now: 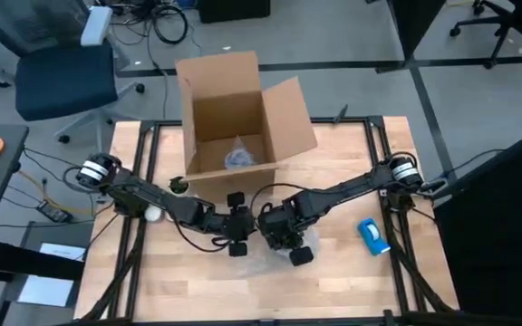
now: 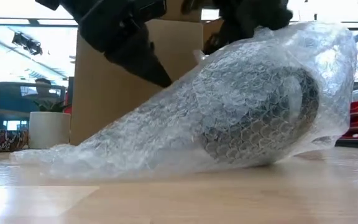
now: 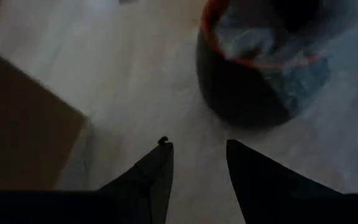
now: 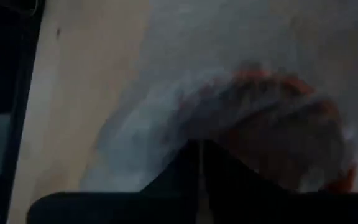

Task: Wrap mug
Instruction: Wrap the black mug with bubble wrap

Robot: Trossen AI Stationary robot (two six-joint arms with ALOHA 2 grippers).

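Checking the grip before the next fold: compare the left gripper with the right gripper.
The left gripper has its fingers apart with nothing between them; the right gripper has its fingers together, apparently pinching the bubble wrap. The left gripper stops short of the mug; the right gripper sits right over the wrapped mug. Both work mid-table, in front of the cardboard box.

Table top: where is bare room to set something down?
Bare wood lies along the table near edge, and between the blue object and the cardboard box. The middle is crowded: both arms meet over the bubble wrap and mug.
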